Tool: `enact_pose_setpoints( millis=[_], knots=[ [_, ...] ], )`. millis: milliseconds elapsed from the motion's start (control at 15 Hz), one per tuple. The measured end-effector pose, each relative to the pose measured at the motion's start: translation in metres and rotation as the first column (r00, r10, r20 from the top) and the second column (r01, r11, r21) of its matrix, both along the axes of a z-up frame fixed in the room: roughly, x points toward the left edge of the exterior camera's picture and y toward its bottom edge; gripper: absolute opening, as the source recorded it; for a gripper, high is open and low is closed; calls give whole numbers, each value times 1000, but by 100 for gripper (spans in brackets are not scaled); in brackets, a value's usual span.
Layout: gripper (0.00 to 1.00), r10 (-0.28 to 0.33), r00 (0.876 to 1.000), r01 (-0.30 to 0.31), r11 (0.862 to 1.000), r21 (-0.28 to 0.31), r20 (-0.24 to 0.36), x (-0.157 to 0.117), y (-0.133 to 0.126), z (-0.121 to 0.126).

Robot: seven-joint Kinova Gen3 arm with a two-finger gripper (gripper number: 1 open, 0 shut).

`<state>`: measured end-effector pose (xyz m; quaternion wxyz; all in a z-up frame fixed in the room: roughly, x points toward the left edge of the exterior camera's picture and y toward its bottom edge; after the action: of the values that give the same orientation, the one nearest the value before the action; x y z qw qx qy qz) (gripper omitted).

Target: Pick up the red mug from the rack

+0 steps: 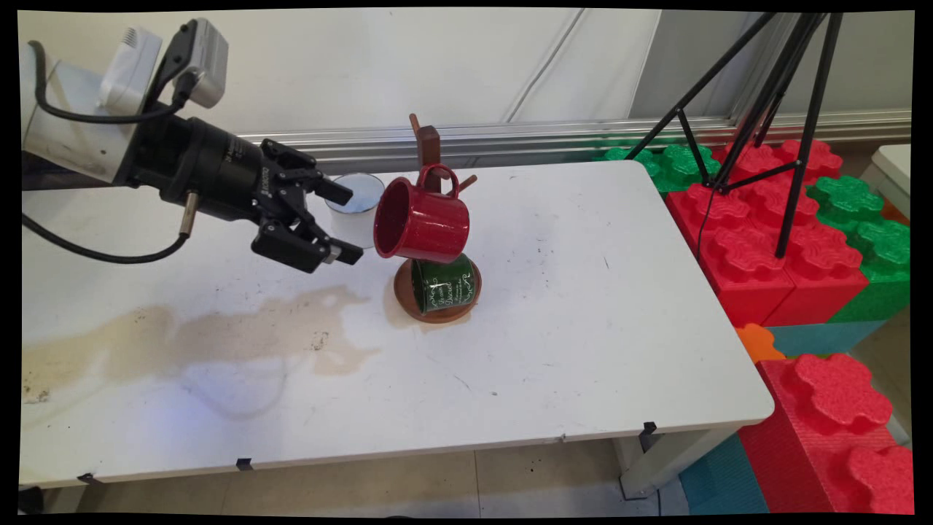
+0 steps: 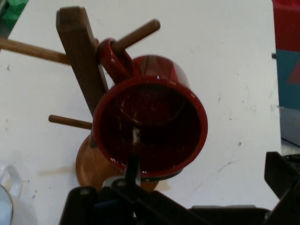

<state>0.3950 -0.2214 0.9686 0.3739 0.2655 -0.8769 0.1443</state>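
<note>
White table [image 1: 583,292], shadowed brown by the arm along its left half, fills the scene, with a pale wall behind it and big red and green foam blocks [image 1: 794,240] stacked past its right edge under a black tripod [image 1: 773,95]. At the table's middle stands a wooden mug tree [image 1: 426,146] on a round brown base, with pegs sticking out from an upright post. A red mug [image 1: 423,219] hangs by its handle from an upper peg, tipped over so that its open mouth faces left, straight toward the arm. Below it a green mug [image 1: 443,283] with white lettering sits low against the base. A white mug with a dark rim [image 1: 355,208] stands on the table just behind and left of the red one.

From the left comes the tool [image 1: 346,222], slanted downward, its fingers spread wide and holding nothing. It sits just left of the red mug's mouth, close but apart. In the hand view the mug's rim opens directly ahead of the tool, so the mug's long axis runs nearly along the tool's own line.
</note>
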Motion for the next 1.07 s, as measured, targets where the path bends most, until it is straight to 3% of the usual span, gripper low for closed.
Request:
enact_pose_setpoints(
  millis=[467, 1067],
  knots=[
    [100, 73, 997, -73, 997, -14, -20, -25, 12, 5],
    [100, 167, 985, -167, 986, 3, -44, -60, 11, -8]
  ],
)
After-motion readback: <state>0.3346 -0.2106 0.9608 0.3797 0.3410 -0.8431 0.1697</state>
